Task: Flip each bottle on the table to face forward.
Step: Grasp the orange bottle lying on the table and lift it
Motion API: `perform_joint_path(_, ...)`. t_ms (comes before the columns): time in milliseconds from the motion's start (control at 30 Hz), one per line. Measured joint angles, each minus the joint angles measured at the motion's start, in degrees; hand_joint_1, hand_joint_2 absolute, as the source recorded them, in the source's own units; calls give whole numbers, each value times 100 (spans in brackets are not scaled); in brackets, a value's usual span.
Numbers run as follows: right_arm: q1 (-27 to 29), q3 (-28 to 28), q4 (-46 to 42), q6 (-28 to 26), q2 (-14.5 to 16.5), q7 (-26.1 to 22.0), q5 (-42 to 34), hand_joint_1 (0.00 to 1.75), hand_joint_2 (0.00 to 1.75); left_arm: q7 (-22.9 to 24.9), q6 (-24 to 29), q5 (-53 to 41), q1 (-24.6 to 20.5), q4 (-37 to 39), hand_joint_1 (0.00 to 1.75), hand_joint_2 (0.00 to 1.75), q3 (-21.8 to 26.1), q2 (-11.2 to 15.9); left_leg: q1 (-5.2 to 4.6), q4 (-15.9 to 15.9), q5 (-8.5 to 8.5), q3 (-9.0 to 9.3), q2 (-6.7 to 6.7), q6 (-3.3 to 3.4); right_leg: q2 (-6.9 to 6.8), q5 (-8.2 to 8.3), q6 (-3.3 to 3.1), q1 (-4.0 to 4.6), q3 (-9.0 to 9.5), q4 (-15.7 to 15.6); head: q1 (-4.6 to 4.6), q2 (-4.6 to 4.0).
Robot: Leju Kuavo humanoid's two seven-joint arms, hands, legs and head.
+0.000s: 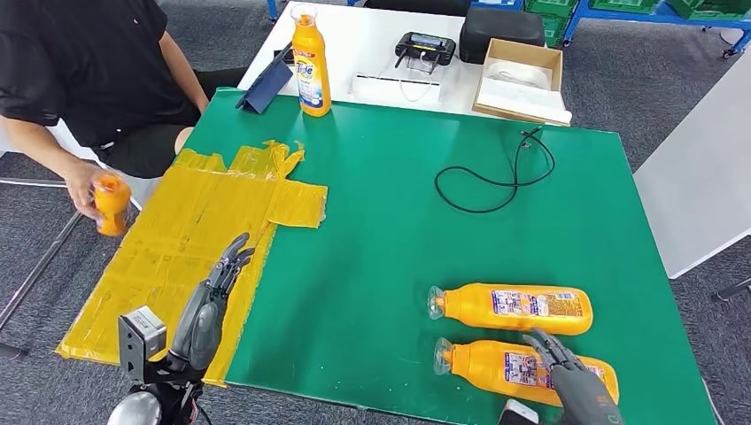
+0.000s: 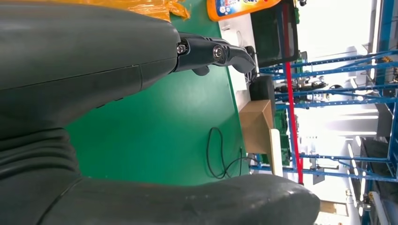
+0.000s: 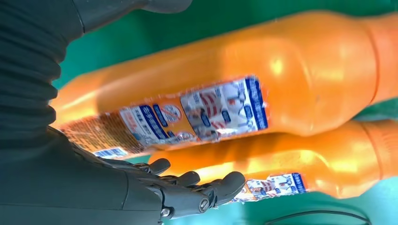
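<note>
Lying on its side at the near right of the green surface (image 1: 398, 221), the nearer orange bottle (image 1: 522, 370) has its clear cap pointing left and a printed label facing up; the right robot hand (image 1: 567, 367) sits over the base end of this bottle, its dark fingers (image 3: 206, 187) stretched loosely along the label side, and whether they press on the plastic or merely hover I cannot tell; nothing is clasped in it. Just beyond and nearly parallel lies the second orange bottle (image 1: 514, 307), also on its side, cap to the left, label up; in the right wrist view the two bottles run side by side, close together. At the near left the left robot hand (image 1: 212, 301) is raised above a sheet of yellow tape (image 1: 195, 239) that covers the left part of the surface; its fingers are extended and slightly apart, holding nothing. Off the left edge a seated person in black holds an orange bottle (image 1: 112, 204) in one hand (image 1: 84, 188). Toward the middle right a black cable (image 1: 496, 177) loops on the green. At the far edge a third orange bottle (image 1: 311, 66) stands upright, label toward the camera; behind it, on a white table (image 1: 372, 44), lie a blue tablet stand (image 1: 266, 88), a black device (image 1: 425, 49) and an open cardboard box (image 1: 522, 80).
</note>
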Motion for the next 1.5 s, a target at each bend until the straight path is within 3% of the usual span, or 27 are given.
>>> perform_joint_path(100,61,246,-111,-278,-215,351,279,0,175,2,0,-2,3,22,0,0,-11,-10,0,0,-1,0,0,0,1,0,0,0,0,0,1,0)
perform_joint_path(167,31,400,-149,-386,-340,754,946,0,175,31,7,18,10,37,0,0,-15,-26,0,0,-1,0,0,0,1,0,0,0,1,0,1,0)
perform_joint_path(300,-204,634,-139,-92,-478,1158,1822,0,175,148,-7,143,-21,78,0,0,-7,-40,0,0,1,4,1,1,1,2,1,0,1,0,1,0)
perform_joint_path(500,-347,766,-47,241,-694,1159,1757,0,175,185,-128,248,-103,178,0,0,19,-40,0,0,5,3,-1,6,-1,2,1,0,4,0,1,1)
perform_joint_path(900,-297,990,75,278,-1007,1544,1691,0,175,185,-179,344,-105,288,0,0,20,-43,-1,0,1,1,0,4,-1,1,1,0,0,0,0,0)
perform_joint_path(1300,-391,1037,231,650,-1243,1691,1373,0,175,383,-148,502,-278,355,0,0,6,-43,-1,1,1,7,0,4,0,1,1,-1,3,-1,-1,0)
perform_joint_path(1333,-400,1025,240,720,-1272,1748,1352,4,175,414,-134,520,-321,364,0,0,2,-43,-1,1,1,9,0,4,-1,1,1,-1,2,-1,0,0)
perform_joint_path(1367,-400,1012,250,779,-1296,1816,1342,39,175,444,-117,538,-358,373,0,0,-3,-42,-1,1,1,11,-1,4,-1,1,1,-1,1,-1,0,0)
perform_joint_path(1467,-335,953,273,863,-1353,1995,1258,165,175,480,-92,589,-425,410,0,0,-11,-40,-1,1,-1,18,-1,7,-1,0,1,-1,-1,-2,0,0)
perform_joint_path(1500,-301,928,282,864,-1371,2025,1209,174,175,479,-93,608,-438,427,0,0,-13,-39,-1,1,-2,18,-1,8,-1,0,1,-1,3,-2,1,0)
